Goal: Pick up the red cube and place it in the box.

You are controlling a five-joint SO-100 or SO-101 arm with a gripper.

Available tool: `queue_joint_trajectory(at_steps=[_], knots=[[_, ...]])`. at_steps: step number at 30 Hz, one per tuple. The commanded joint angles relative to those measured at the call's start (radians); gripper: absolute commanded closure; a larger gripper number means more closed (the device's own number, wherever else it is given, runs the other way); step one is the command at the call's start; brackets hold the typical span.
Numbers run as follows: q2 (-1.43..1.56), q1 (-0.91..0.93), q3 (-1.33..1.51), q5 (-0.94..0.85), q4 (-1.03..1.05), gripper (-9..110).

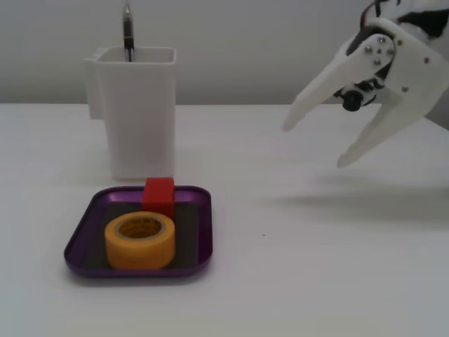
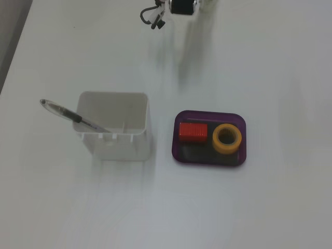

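The red cube (image 1: 158, 196) (image 2: 193, 132) lies inside the purple box (image 1: 81, 239) (image 2: 208, 116), against its far rim in a fixed view, beside a yellow tape roll (image 1: 139, 241) (image 2: 227, 138). My white gripper (image 1: 313, 146) is open and empty, raised above the table well to the right of the box in that view. In the fixed view from above, only a bit of the arm (image 2: 181, 6) shows at the top edge; the fingers are faint against the white table there.
A tall white container (image 1: 138, 109) (image 2: 115, 126) with a pen (image 1: 128, 31) (image 2: 72, 118) in it stands just behind the box in a fixed view. The white table (image 1: 316, 267) stretches to the right and front.
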Motion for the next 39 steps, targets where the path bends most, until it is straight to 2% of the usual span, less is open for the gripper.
queue_joint_trajectory(at_steps=[1,10,16,19,22,27,39], knots=[[0.198,0.011,0.097,-0.002,-0.014,78],[0.611,0.012,0.333,-0.003,0.055,78],[0.578,0.008,0.353,-0.003,0.089,79],[0.578,0.009,0.354,0.002,0.091,88],[0.578,0.005,0.374,0.0,0.086,103],[0.578,0.002,0.376,0.011,0.089,99],[0.578,0.011,0.377,0.005,0.077,99]])
